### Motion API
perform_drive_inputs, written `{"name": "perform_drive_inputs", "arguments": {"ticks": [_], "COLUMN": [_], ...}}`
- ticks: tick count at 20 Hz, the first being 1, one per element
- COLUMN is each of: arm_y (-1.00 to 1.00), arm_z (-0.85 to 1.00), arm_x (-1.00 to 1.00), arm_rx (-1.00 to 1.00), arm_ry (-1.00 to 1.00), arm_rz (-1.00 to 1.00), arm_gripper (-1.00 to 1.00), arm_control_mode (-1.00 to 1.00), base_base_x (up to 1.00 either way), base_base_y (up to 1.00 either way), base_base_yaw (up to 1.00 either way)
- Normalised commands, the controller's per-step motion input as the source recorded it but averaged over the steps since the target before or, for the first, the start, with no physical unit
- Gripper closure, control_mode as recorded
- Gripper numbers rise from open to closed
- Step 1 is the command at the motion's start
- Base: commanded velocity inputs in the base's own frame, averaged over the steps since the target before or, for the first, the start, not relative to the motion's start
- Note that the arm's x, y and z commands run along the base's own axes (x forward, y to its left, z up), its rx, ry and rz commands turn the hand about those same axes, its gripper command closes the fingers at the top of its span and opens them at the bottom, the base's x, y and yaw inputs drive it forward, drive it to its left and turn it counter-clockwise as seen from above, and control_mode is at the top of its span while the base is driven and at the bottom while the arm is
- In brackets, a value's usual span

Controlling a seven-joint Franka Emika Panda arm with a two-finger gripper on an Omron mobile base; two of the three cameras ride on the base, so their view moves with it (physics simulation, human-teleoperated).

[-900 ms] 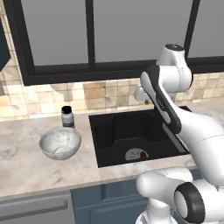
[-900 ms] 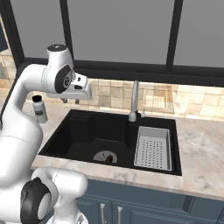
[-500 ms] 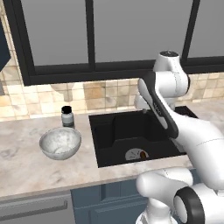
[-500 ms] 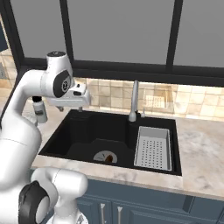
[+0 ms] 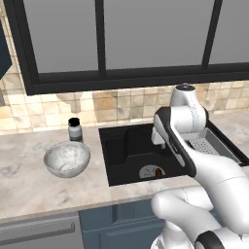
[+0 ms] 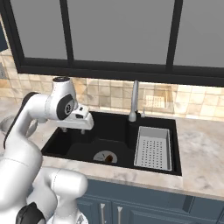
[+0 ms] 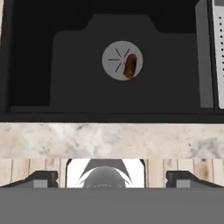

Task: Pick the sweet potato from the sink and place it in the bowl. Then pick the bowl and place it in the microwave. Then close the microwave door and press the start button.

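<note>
Bottle (image 5: 74, 129): small, grey with a black cap, upright at the back edge of the counter (image 5: 29, 180), against the tiled wall, just behind the bowl.
Bowl (image 5: 67, 159): grey-white marbled, upright on the counter left of the sink, near the sink's left rim but apart from it.
Sink (image 5: 116, 155): deep black basin set in the counter; round grey drain (image 6: 105, 157) near the middle of its floor.
Sweet potato (image 7: 130, 66): small reddish-brown lump lying on the right side of the drain, on the sink floor; also seen from the right base view (image 6: 110, 158) at the drain's right edge.
Gripper (image 7: 112, 176): above the sink, well clear of the sweet potato; the two dark fingertips (image 7: 40, 177) stand far apart at the bottom of the hand view, spread wide, nothing between them.
Faucet (image 6: 134, 102): curved metal, at the sink's back rim, right of the arm in the right base view.
Strainer tray (image 6: 153, 147): pale perforated tray filling the right end of the sink.
</note>
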Motion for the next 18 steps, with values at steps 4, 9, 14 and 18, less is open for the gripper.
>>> {"name": "perform_drive_inputs", "arguments": {"ticks": [4, 9, 14, 18], "arm_y": [-0.28, -0.12, 0.00, -0.12], "arm_z": [-0.66, -0.40, -0.48, -0.49], "arm_x": [0.00, 0.40, 0.60, 0.76], "arm_rx": [0.01, 0.00, 0.00, 0.00], "arm_ry": [0.01, 0.01, 0.09, 0.16], "arm_rz": [-0.03, -0.02, -0.10, -0.13], "arm_gripper": [-1.00, -1.00, -1.00, -1.00], "arm_control_mode": [-1.00, -1.00, -1.00, -1.00], "base_base_x": [0.00, 0.00, 0.00, 0.00], "base_base_y": [0.00, 0.00, 0.00, 0.00], "base_base_yaw": [0.00, 0.00, 0.00, 0.00]}}
